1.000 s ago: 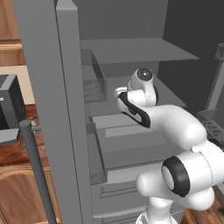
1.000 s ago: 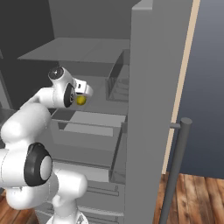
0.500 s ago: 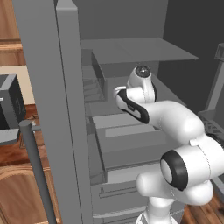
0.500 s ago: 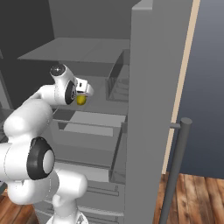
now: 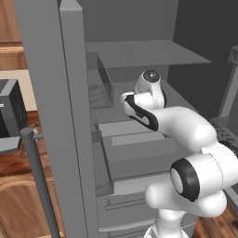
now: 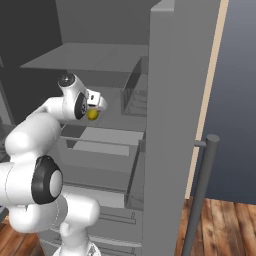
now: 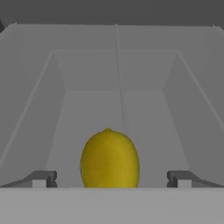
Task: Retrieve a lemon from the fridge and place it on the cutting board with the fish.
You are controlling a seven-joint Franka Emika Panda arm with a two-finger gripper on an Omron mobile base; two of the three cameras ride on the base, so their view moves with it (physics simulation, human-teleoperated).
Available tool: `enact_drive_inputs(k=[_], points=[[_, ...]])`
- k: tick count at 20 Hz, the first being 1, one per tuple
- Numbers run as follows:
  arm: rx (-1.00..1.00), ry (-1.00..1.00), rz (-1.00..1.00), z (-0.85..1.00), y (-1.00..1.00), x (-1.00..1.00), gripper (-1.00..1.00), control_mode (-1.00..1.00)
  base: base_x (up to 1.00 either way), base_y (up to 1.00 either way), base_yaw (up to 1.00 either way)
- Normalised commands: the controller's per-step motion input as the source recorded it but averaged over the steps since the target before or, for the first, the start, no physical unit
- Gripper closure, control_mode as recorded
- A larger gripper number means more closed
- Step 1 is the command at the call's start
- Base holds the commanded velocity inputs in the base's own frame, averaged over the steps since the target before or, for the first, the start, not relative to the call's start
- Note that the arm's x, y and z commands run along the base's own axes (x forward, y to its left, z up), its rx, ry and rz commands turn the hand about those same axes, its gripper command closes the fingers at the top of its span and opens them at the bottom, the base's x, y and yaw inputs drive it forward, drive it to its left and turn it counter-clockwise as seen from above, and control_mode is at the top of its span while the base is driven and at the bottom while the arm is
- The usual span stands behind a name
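Observation:
The grey fridge [image 5: 46, 93] stands open, and my arm reaches in over its shelf [image 6: 100, 135]. In the hand view the bright-yellow lemon [image 7: 109, 159] lies on the pale shelf floor, centred between my fingertips [image 7: 41, 178]. My gripper [image 7: 111, 179] is open, with a wide gap on each side of the fruit. From the right base view the lemon [image 6: 93, 114] peeks out just below the gripper [image 6: 98, 106]. The cutting board and the fish are out of view.
The open fridge door [image 6: 175, 100] with its vertical bar handle [image 6: 200, 195] stands close on the right. The other door's handle [image 5: 39, 181] is on the left. A dark appliance [image 5: 9, 109] sits on the wooden counter. Drawers [image 5: 135, 153] jut out beneath the arm.
The arm has shifted slightly, its elbow moving a little. The hand stays at the lemon and the jaws remain open.

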Motion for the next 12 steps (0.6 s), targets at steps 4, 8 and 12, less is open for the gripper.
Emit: enact_drive_inputs(k=[4,8,12], points=[[0.00,0.00,0.00,-0.17,0.00,0.00,-1.00,-1.00,0.00,0.00,0.00],[0.00,0.00,0.00,-0.14,0.00,0.00,-1.00,-1.00,0.00,0.00,0.00],[0.00,0.00,0.00,-0.12,0.00,0.00,-1.00,-1.00,0.00,0.00,0.00]])
